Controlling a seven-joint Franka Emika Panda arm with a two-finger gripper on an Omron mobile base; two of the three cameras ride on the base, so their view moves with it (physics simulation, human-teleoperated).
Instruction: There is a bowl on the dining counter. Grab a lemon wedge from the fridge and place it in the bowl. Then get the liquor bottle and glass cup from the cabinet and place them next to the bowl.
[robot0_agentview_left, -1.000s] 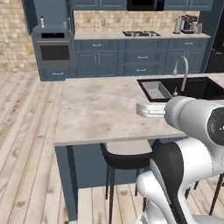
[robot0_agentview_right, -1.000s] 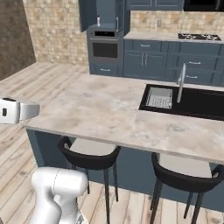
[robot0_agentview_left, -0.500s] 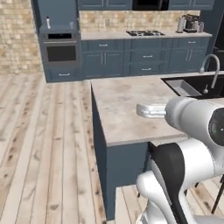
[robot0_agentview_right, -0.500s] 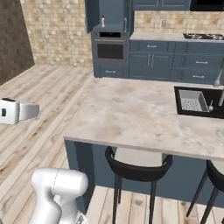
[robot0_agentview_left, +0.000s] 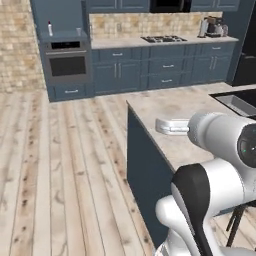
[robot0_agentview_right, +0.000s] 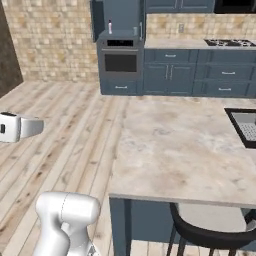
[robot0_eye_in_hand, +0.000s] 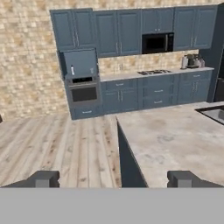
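The liquor bottle (robot0_eye_in_hand: 72, 70), pale with a dark cap, stands in an open cabinet niche (robot0_eye_in_hand: 81, 63) above the wall oven, far across the room. It also shows as a small bottle (robot0_agentview_left: 50, 28) (robot0_agentview_right: 110, 26) in both base views. A faint glass cup (robot0_agentview_left: 79, 31) stands to its right in the same niche. My gripper (robot0_eye_in_hand: 113, 179) is open, with nothing between its fingertips (robot0_eye_in_hand: 43, 178), and it faces the cabinets from well back. The white hand (robot0_agentview_left: 172, 125) hovers at the counter's left edge. The bowl and the lemon wedge are out of view.
The dining counter (robot0_agentview_right: 185, 150) fills the right side, with a sink (robot0_agentview_right: 245, 125) set in it and a stool (robot0_agentview_right: 210, 230) tucked below. A wall oven (robot0_agentview_left: 67, 65), drawers and a cooktop (robot0_agentview_left: 162, 38) line the far wall. Open wood floor (robot0_agentview_left: 60, 165) lies to the left.
The base has driven on and the whole scene has shifted. The counter has slid to the right and the oven wall sits more central. The gripper stays open.
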